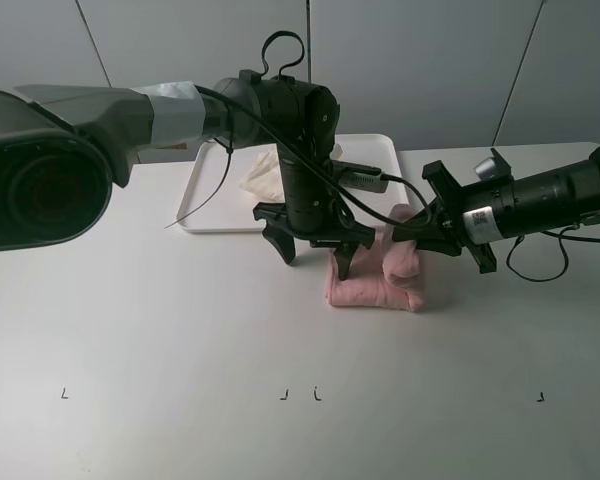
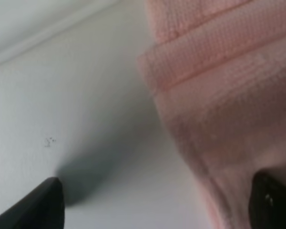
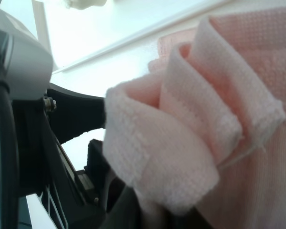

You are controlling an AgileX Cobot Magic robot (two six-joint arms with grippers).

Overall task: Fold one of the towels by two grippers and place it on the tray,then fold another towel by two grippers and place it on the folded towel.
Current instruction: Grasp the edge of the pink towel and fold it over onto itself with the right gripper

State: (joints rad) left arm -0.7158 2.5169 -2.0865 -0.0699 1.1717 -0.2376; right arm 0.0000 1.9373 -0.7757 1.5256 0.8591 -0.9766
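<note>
Exterior high view, left tool (image 1: pixel 313 245) released beside pink towel (image 1: pixel 365 290), right tool (image 1: pixel 405 238) grasping its fold, tray (image 1: pixel 205 205) behind.

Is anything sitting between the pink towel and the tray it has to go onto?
No: the left gripper, jaws open, hangs over the left edge of the pink towel. The right gripper is shut on the towel's edge. The cream towel already lies on the tray.

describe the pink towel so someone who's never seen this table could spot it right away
Start at the white tray at the back of the table. Just in front of its right end lies the pink towel, bunched between both grippers. It is pale pink; the towel on the tray is cream.
</note>
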